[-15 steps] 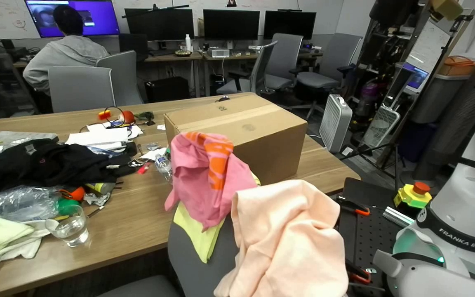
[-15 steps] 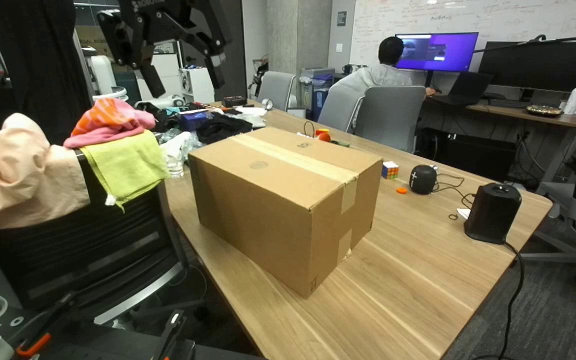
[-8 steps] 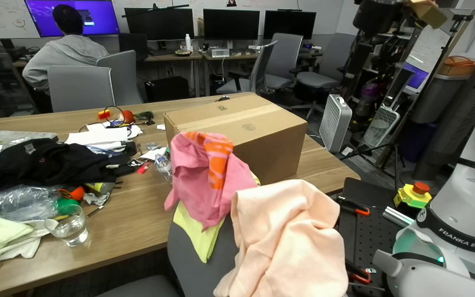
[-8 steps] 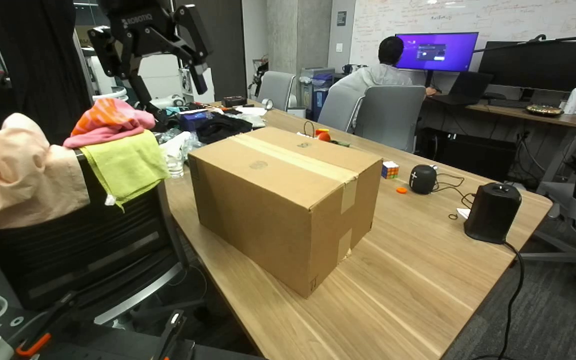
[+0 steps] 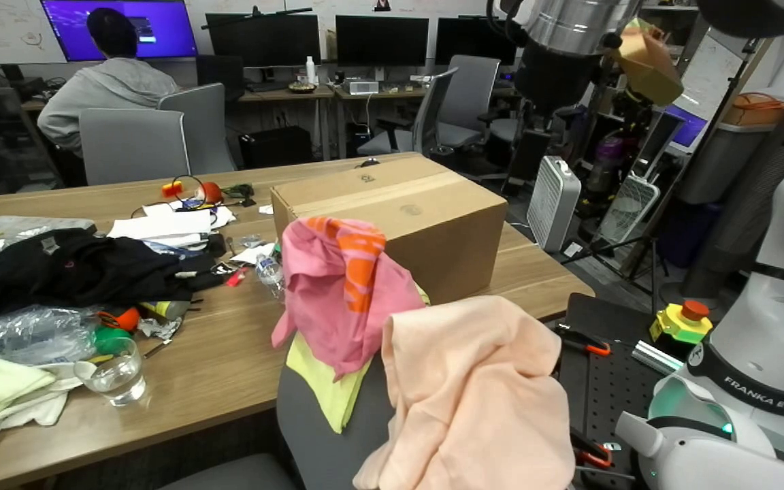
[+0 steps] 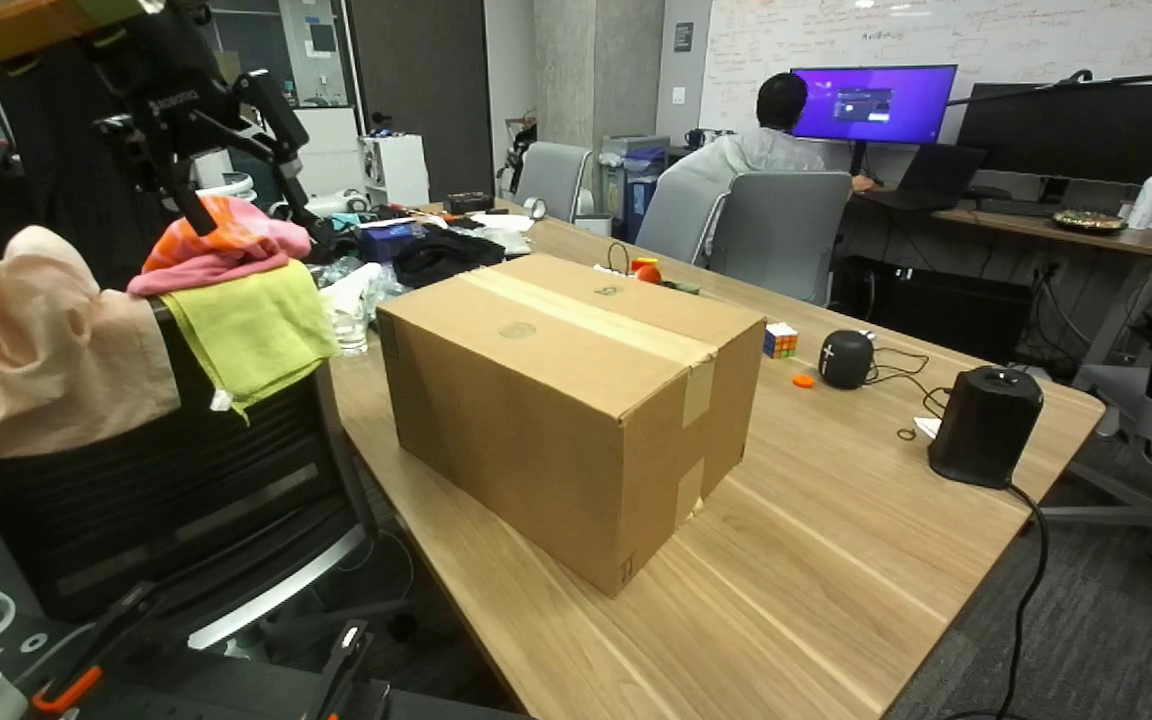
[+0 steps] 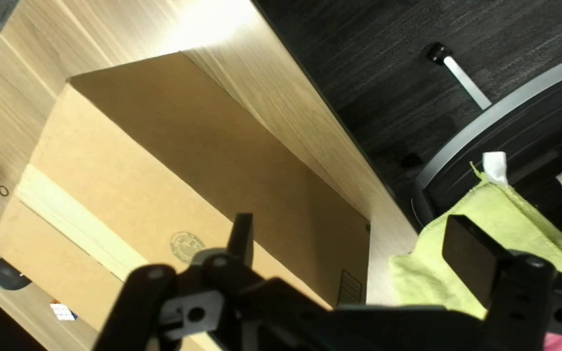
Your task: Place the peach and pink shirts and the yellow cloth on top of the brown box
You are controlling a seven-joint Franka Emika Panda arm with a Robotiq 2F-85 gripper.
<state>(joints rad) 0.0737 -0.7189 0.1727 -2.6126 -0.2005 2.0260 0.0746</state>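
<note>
Three fabrics, seen in an exterior view, drape the top edge of an office chair (image 5: pixel 344 459) beside the wooden table (image 5: pixel 239 361): the pink shirt (image 5: pixel 324 299) over the yellow cloth (image 5: pixel 331 388), the peach shirt (image 5: pixel 480 401) next to them; none yet lies on the brown cardboard box (image 5: pixel 399 204) near the table's edge. All three should handle as light, limp and unbreakable. The pink shirt's bunched crown looks the likeliest hold; pulling the yellow cloth from beneath could drag it along. The robot arm (image 5: pixel 766 333) reads FRANKA EMIKA. In an exterior view, the gripper (image 6: pixel 256 222) stands wide, holding nothing, overlapping the pink shirt in outline without evident contact; its housing reads ROBOTIQ, slightly blurred. The peach shirt's puffed fold would probably suit a pinch from above. In the wrist view, the fingers (image 7: pixel 473 258) stand far apart; the yellow cloth's hanging corner, probably graspable though thin, bears a white tag (image 7: pixel 494 166) without legible writing. The box's round stamp (image 7: pixel 187 246) cannot be read.
</note>
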